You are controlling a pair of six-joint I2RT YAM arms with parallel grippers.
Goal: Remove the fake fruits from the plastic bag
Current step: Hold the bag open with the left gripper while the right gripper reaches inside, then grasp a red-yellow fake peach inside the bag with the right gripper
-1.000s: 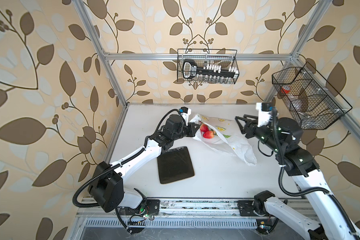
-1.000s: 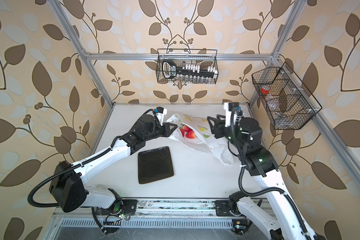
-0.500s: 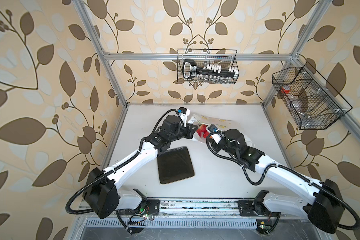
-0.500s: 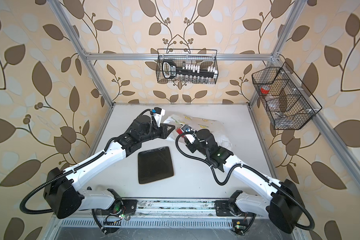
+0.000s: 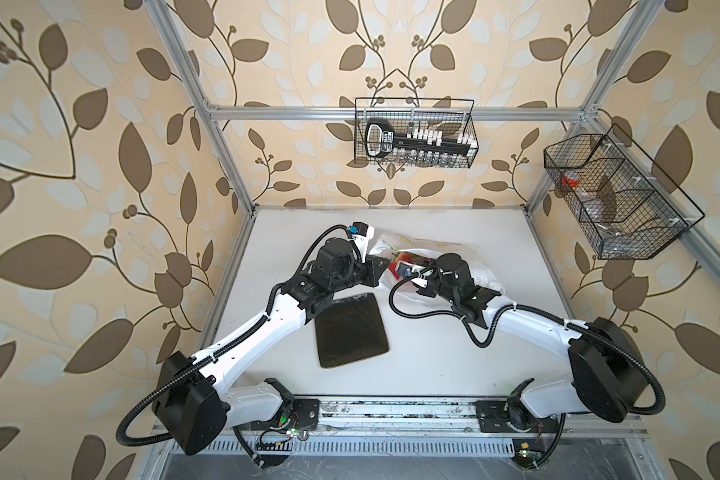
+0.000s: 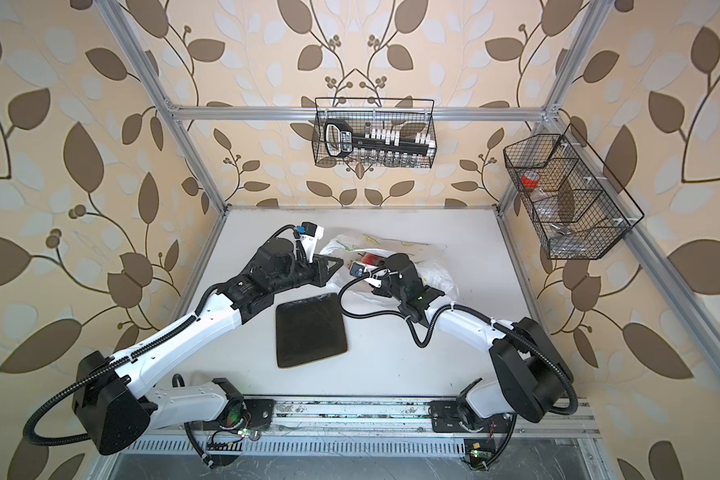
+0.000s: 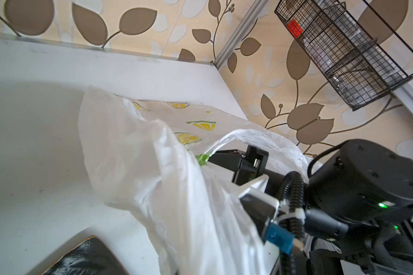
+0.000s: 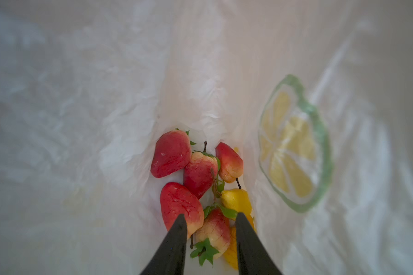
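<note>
While left gripper [image 5: 382,266] is clamped on the plastic bag [image 7: 141,166] rim, fake fruits [image 8: 196,171] lie clustered deep inside the bag. Right gripper [image 8: 209,217] is inside too, fingers narrowly parted astride one fruit. Probably light, hard, slippery: grip mid-body, not stem.

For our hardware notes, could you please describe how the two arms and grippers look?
The left arm and right arm have white links, rounded black joints and ribbed black cables. The left gripper and right gripper are black with tapered fingers.
</note>
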